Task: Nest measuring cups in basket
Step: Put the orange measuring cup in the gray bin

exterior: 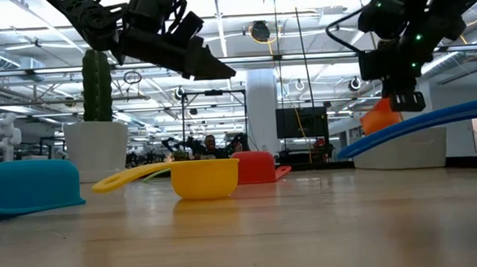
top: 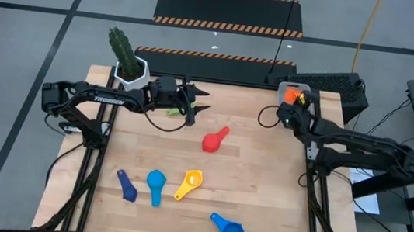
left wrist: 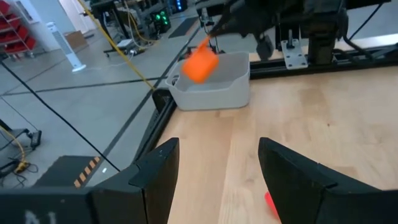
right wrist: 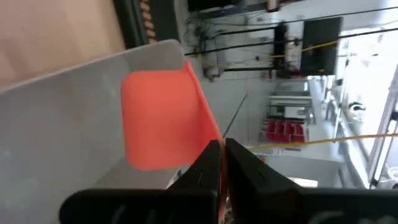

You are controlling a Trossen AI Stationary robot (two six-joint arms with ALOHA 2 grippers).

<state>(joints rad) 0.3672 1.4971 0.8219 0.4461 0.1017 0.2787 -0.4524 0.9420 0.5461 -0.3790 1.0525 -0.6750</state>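
Orange measuring cup [right wrist: 163, 118], pinched by its handle in the right gripper [right wrist: 222, 163], is hanging just above the grey basket [left wrist: 214, 93], seemingly for release inside, while the left gripper [top: 197, 103] is hovering partly open, empty, over the table [top: 259, 208].

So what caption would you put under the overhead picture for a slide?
Right gripper holds the orange cup over the basket; left gripper, open, hovers near the red cup.

Overhead, table-level and two wrist cameras share the tabletop [top: 262, 185].
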